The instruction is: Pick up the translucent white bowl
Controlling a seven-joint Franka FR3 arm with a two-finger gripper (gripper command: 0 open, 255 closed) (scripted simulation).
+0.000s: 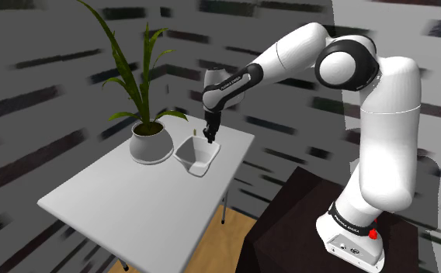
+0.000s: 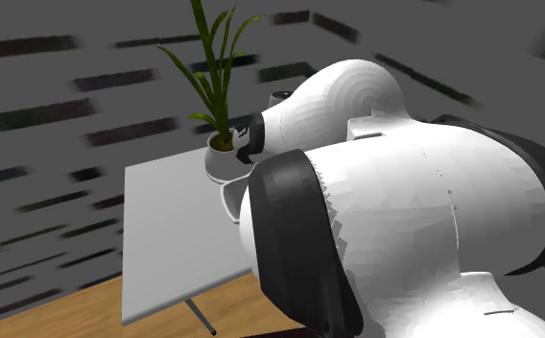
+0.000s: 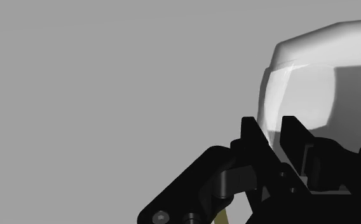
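On the white table [image 1: 110, 198] we see the white bowl [image 1: 196, 157] resting, its rim between the narrow fingers [image 3: 252, 137] of the gripper [image 1: 209, 140], which seem to clasp it, so we judge only the lifting is left.

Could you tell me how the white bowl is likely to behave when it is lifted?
Probably rigid: the white squarish bowl shows no dent where the jaws pinch one wall. Held off-centre at the rim, it may tilt. Its smooth walls look slippery.
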